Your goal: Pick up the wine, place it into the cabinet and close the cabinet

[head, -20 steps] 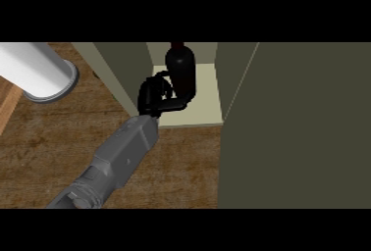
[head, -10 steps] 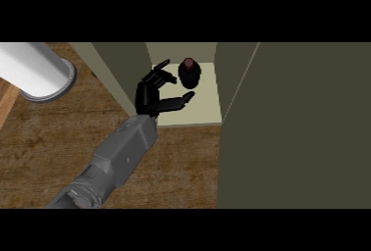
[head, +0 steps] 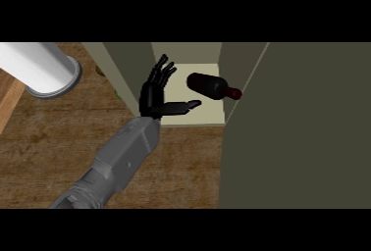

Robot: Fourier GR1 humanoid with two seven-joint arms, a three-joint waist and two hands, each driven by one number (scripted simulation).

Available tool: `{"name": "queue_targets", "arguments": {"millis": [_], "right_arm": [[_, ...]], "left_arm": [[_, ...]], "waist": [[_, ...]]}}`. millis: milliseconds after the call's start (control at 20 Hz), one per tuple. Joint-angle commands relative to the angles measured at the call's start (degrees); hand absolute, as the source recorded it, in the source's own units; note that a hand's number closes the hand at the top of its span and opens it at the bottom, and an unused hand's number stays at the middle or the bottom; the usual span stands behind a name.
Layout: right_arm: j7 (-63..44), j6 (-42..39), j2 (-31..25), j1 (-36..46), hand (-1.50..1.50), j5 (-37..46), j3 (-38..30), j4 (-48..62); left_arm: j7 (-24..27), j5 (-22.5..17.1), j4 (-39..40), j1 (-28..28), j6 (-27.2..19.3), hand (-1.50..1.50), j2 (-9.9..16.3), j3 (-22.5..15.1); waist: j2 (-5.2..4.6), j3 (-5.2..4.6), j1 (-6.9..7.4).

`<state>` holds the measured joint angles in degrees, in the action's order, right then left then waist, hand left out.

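Note:
The wine bottle [head: 210, 87], dark with a red neck, lies tilted on the cream shelf [head: 206, 116] inside the open cabinet, its neck pointing right toward the cabinet's side wall. My left hand [head: 155, 94] stands just left of the bottle at the shelf's left side, open, with fingers straight up and the thumb stretched right. A small gap separates the hand from the bottle. My right hand does not show.
The cabinet's dark olive door [head: 304, 127] stands open and fills the right side of the view. A white cylinder [head: 39, 68] lies at the upper left on the wooden counter [head: 58, 142].
My left hand, shut on the upright bottle a second ago, opened and drew slightly left. The bottle now rests free on the shelf, tipped over toward the right.

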<state>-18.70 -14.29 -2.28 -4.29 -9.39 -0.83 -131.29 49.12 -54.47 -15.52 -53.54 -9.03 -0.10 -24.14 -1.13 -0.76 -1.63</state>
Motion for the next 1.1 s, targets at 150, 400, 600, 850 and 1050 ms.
{"name": "queue_targets", "arguments": {"millis": [150, 400, 600, 850, 1050], "right_arm": [[1.01, -1.61, -1.76, -0.43, -1.5, -3.11, -3.71, 2.2], [0.68, 1.19, 1.23, -0.97, -1.5, 3.05, 1.18, 0.47], [-0.1, 0.45, 0.32, -1.63, -1.5, 0.85, -0.17, -0.48], [-4.7, 2.33, 0.82, 1.3, -1.5, 1.6, 2.6, -3.21], [0.14, 1.81, 2.04, 0.04, -1.5, 3.49, 2.96, -0.65]], "left_arm": [[2.27, 2.8, -9.28, 8.21, -3.92, -1.5, 0.92, -2.52], [-5.17, 6.12, -26.91, 15.7, -7.33, -1.5, 3.95, -8.14], [-12.03, 7.73, -42.78, 21.76, -7.91, -1.5, 10.14, -11.97], [-17.71, 10.49, -63.58, 31.2, -16.22, -1.5, 14.57, -16.06], [-22.73, 11.08, -78.32, 38.06, -18.45, -1.5, 22.33, -14.91]], "waist": [[1.79, 0.83, 3.21], [2.02, 0.83, 3.89], [1.92, 0.83, 3.63], [1.67, 0.79, 3.2], [1.45, 0.81, 2.69]]}}
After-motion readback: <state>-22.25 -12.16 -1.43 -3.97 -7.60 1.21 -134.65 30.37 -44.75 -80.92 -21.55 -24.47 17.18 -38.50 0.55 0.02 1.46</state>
